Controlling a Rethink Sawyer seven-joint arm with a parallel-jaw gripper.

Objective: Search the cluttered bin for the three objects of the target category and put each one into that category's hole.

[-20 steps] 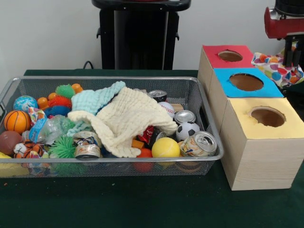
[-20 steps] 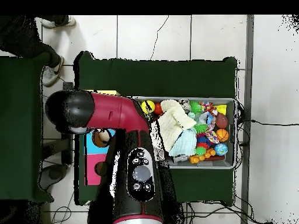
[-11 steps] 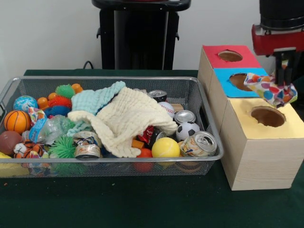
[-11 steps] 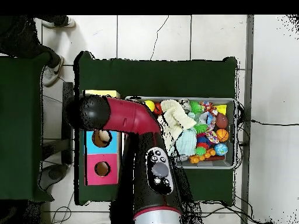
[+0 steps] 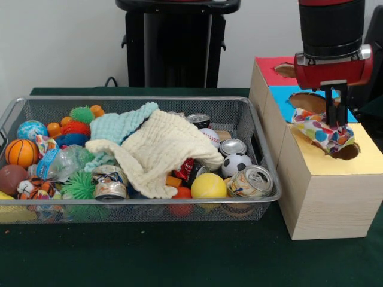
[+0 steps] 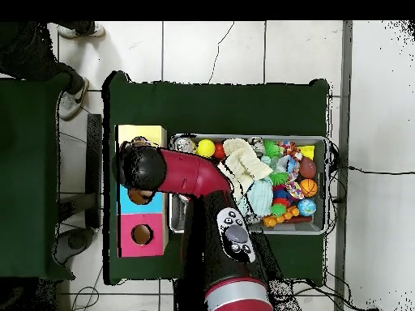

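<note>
My gripper (image 5: 336,119) is shut on a polka-dot cloth (image 5: 318,132), which hangs just over the hole (image 5: 350,150) in the yellow box (image 5: 335,179). The cloth's lower end touches the hole's rim. Behind it stand the blue box (image 5: 285,94) and the red box (image 5: 269,69), each with its own hole. A cream cloth (image 5: 164,146) and a mint cloth (image 5: 119,124) lie on top of the clutter in the wire bin (image 5: 149,201). In the overhead view the arm (image 6: 174,170) hides the gripper above the yellow box (image 6: 140,134).
The bin (image 6: 320,227) holds several balls, cans and spiky toys, among them a yellow ball (image 5: 208,186) and a dented can (image 5: 251,181) near the boxes. A person's leg and shoe (image 6: 77,97) show at the overhead view's left edge.
The gripper has carried the polka-dot cloth from beside the blue box forward and down to the yellow box's hole. The bin's contents have not moved.
</note>
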